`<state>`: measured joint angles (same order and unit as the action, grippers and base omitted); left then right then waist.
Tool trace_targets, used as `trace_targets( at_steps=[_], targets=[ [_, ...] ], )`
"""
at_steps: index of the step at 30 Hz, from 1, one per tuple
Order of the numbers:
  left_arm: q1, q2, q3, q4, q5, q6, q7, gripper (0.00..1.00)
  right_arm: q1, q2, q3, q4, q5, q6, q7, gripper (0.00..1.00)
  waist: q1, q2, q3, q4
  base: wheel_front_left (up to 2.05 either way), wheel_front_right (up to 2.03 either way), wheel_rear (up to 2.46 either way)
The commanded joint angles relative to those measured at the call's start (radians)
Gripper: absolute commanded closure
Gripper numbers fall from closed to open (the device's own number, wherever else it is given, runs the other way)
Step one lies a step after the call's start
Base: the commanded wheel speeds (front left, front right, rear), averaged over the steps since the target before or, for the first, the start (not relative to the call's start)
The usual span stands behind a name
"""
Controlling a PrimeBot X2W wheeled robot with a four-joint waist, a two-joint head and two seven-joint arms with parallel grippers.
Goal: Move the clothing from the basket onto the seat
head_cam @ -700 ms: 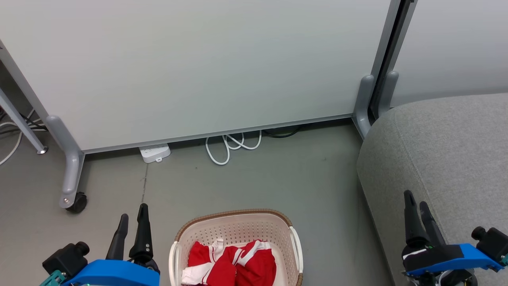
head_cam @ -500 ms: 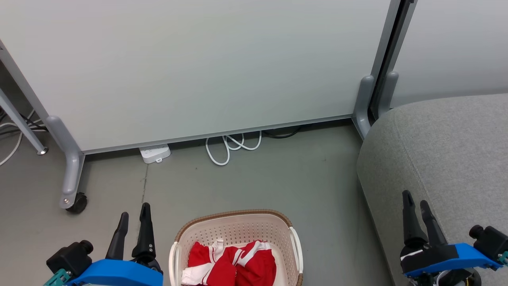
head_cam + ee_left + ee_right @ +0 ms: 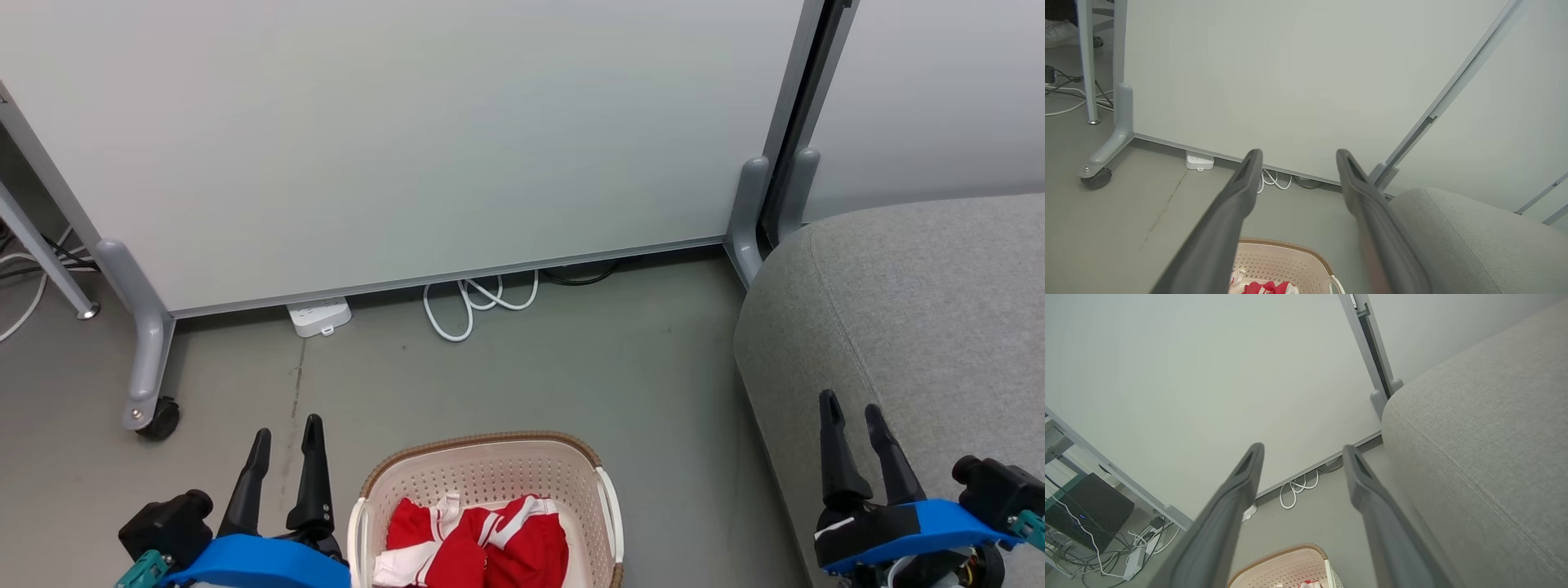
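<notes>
Probably office, wheeled partition (image 3: 408, 147), power strip (image 3: 318, 315)

Perforated plastic basket (image 3: 490, 474); soft red clothing (image 3: 482, 547); matt woven seat (image 3: 922, 310).

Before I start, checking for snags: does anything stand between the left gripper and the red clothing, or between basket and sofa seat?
Only the basket wall itself, between the open left gripper and the red clothing; above it is free. Just floor separates basket and seat.

The jaws are pairs of long, tapering dark fingers (image 3: 313, 465) with small screws, set on bright blue wrist covers (image 3: 253, 563), with black cylindrical knobs (image 3: 167, 527) and teal fittings (image 3: 140, 568) beside them.
</notes>
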<state>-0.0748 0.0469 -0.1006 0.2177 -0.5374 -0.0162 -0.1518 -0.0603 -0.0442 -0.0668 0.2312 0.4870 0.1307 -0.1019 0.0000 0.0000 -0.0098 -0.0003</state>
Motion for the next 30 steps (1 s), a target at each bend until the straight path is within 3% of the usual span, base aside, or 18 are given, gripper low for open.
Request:
trace_targets(
  at_steps=[1, 30],
  targets=[
    [-0.013, 0.006, -0.002, -0.008, 0.025, 0.0, -0.008, 0.0, -0.016, -0.006, 0.0, -0.011, -0.029, 0.0, -0.008, 0.0, 0.0, 0.0, 0.0, -0.001, 0.0, 0.0, 0.0],
    [-0.017, 0.005, -0.029, 0.04, 0.209, 0.02, -0.074, 0.0, 0.007, -0.007, -0.014, -0.026, -0.303, 0.0, -0.047, 0.0, 0.0, 0.0, -0.012, -0.006, 0.0, 0.0, 0.0]
  ],
)
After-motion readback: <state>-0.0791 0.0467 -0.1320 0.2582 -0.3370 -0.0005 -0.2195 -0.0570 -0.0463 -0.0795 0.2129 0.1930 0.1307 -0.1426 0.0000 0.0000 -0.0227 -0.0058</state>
